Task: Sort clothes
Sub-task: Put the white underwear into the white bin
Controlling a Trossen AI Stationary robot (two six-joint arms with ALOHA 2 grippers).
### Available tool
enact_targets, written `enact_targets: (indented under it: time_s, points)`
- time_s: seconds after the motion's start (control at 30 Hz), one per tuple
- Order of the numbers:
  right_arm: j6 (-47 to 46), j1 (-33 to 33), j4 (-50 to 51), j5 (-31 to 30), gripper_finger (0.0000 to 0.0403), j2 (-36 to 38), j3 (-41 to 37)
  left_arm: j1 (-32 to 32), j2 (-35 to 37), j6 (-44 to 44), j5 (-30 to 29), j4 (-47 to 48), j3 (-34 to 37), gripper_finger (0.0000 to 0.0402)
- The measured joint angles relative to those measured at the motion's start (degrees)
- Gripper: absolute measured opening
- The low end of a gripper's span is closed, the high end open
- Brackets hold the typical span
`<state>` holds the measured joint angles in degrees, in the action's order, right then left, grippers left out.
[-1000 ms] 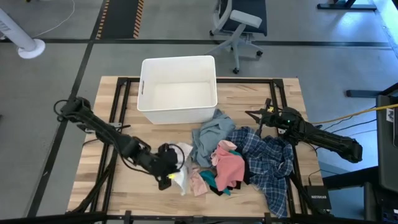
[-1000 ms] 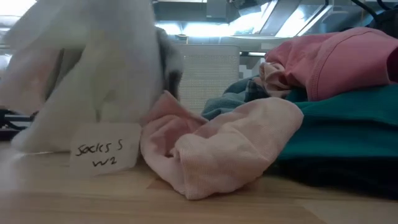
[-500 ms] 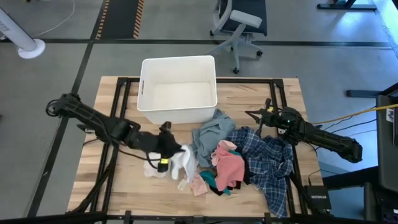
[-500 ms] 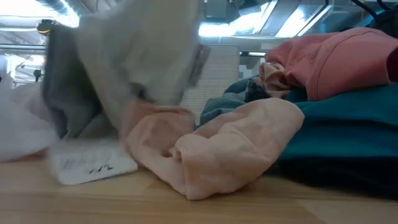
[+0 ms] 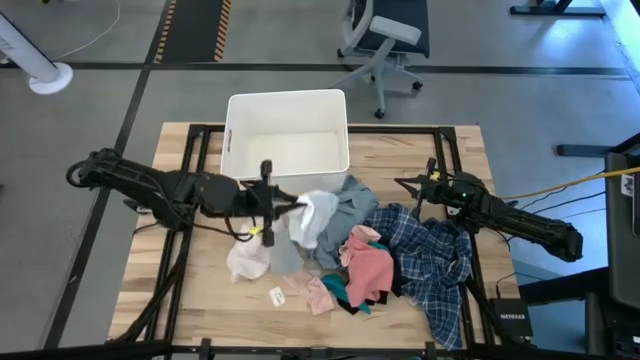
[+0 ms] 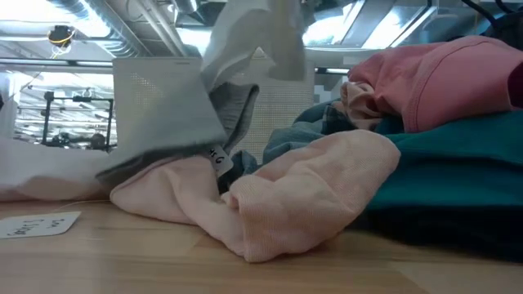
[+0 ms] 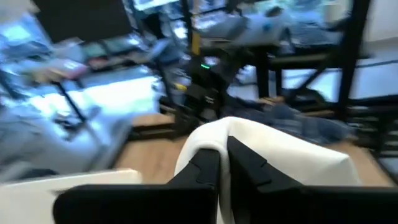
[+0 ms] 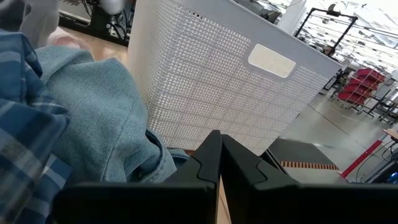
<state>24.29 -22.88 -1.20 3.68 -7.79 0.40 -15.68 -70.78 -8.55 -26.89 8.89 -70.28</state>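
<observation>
Left wrist view heavily blurred: room behind smeared, only a white cloth (image 7: 273,165) just ahead of the closed fingers of the left gripper (image 7: 224,163) readable, its lower part mostly hidden behind them. Contact between fingertips and cloth not discernible there.

Paper tag (image 6: 37,223) at the low view's edge, cut off, handwriting too faint to read; same tag (image 5: 277,295) too small in the high view.

Teal piece (image 6: 458,175) and pink garment (image 6: 441,77) cut off at the low view's edge. Plaid shirt (image 5: 430,265) partly hidden beneath the pink garment in the high view.

Right wrist view: plaid fabric (image 8: 28,143) cut off beside the right gripper (image 8: 219,149); bin (image 8: 217,81) only partly shown.
</observation>
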Motion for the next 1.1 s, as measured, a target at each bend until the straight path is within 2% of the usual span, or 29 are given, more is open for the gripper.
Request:
enact_targets:
  time_s: [0.2,0.4,0.6,0.7,0.9,1.1]
  points:
    - [0.0,0.0,0.0,0.0,0.0019,0.0,0.0,4.1,1.5,-8.7,-5.7,-7.1,0.0,0.0008]
    - [0.0,0.0,0.0,0.0,0.0019,0.0,0.0,9.6,3.8,-16.9,-6.2,-17.0,0.0,0.0007]
    - [0.0,0.0,0.0,0.0,0.0019,0.0,0.0,17.4,5.6,-23.0,-6.7,-18.7,0.0,0.0007]
    - [0.0,0.0,0.0,0.0,0.0019,0.0,0.0,21.3,5.6,-22.6,-6.8,-17.9,0.0,0.0012]
    - [0.0,0.0,0.0,0.0,0.0019,0.0,0.0,25.9,5.0,-16.3,-6.7,-12.3,0.0,0.0030]
    - [0.0,0.0,0.0,0.0,0.0019,0.0,0.0,28.2,4.9,-8.7,-6.8,-7.2,0.0,0.0079]
